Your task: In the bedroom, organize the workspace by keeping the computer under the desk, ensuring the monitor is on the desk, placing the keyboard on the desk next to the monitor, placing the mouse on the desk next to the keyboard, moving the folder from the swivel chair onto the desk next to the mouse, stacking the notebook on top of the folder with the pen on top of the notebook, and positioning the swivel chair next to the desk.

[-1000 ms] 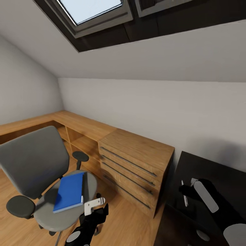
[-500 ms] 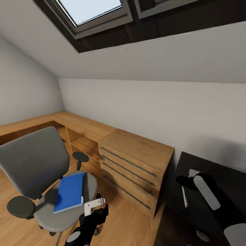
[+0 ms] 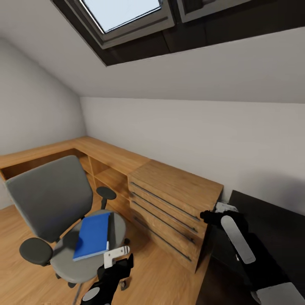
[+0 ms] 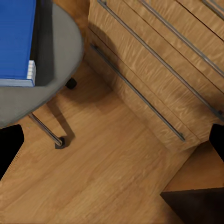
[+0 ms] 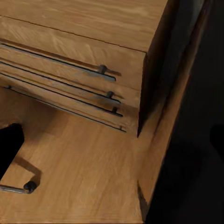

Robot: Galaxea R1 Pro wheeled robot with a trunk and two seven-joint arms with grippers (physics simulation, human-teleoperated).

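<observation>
Your chief exposure is the swivel chair [image 3: 55, 212] at the lower left of the head view: it rolls and turns, so a sideways nudge from the left gripper [image 3: 116, 257] on the seat rim could spin it and carry the blue folder [image 3: 93, 235] off line before you have a hold. The folder lies flat on the grey seat, one long edge close to the seat's front rim, where a shallow pinch could tip it onto the wooden floor [image 3: 161, 275]. Watch the drawer unit [image 3: 169, 203] at centre frame as well; its corner stands between your two arms, and a reach across could clip it. The left arm sits low at the bottom of the head view, its gripper just beside the seat rim without touching the folder; the left wrist view shows dark fingertips at both side edges, jaws spread wide with nothing between them. The right arm extends forward at the lower right, its gripper [image 3: 212, 217] near the drawer unit's right end above a dark surface [image 3: 275, 220]; in my judgement it carries nothing, but you cannot tell from these views how far its jaws stand apart.
</observation>
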